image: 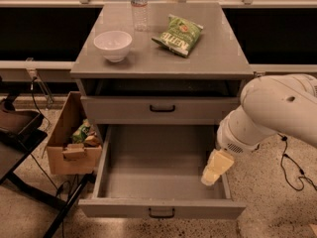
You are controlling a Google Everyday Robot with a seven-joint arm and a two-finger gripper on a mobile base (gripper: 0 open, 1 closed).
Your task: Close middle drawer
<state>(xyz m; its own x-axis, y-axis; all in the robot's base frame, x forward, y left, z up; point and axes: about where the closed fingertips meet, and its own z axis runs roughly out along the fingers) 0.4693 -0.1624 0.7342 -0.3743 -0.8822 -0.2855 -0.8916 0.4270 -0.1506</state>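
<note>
Because the middle drawer [124,208] stands pulled far out of the cabinet [218,58], your gripper [214,168] hangs low at the cabinet's front right, probably staged for a push; its jaws are spread wide open.
</note>
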